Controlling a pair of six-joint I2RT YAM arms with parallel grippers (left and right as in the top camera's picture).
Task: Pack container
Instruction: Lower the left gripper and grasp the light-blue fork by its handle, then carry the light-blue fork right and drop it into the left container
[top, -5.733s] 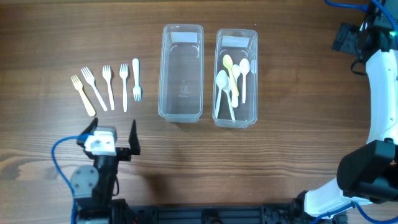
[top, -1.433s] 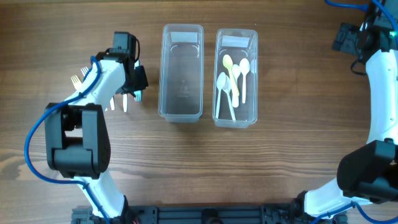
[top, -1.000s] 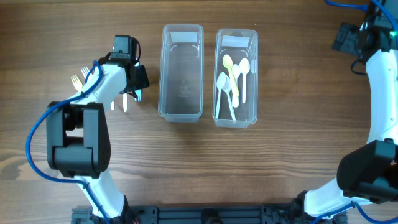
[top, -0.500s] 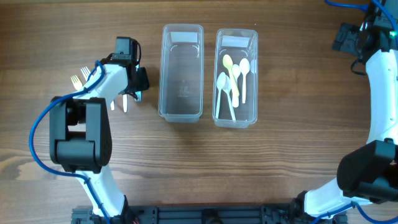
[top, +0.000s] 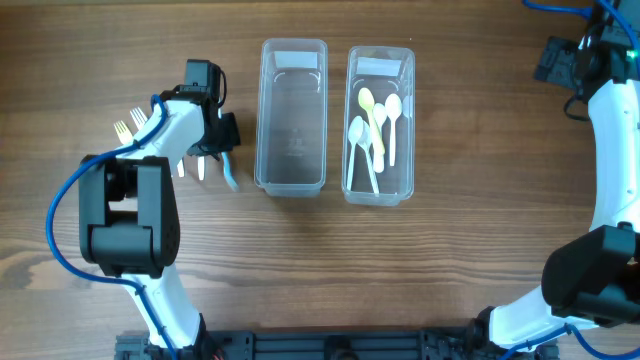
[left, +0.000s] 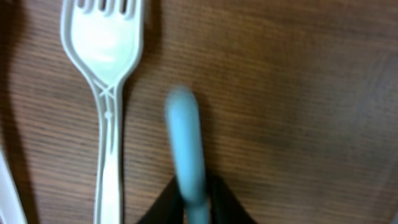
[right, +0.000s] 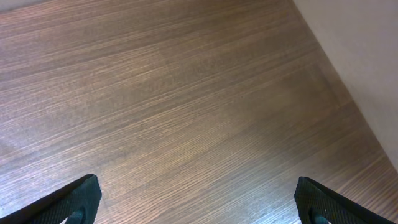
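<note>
The left pincer (left: 194, 208) is clenched on the pale blue fork (left: 185, 143), whose free end (blurred in the wrist view) sticks out over the counter (left: 298, 124) just beside a white fork (left: 106, 93) lying flat. The right pincer (right: 198, 202) is spread wide, holding nothing, well apart from the containers. Half a second ago the blue fork lay straight in its row; now it slants out from under the pincer, near the left clear container (top: 264, 110)
</note>
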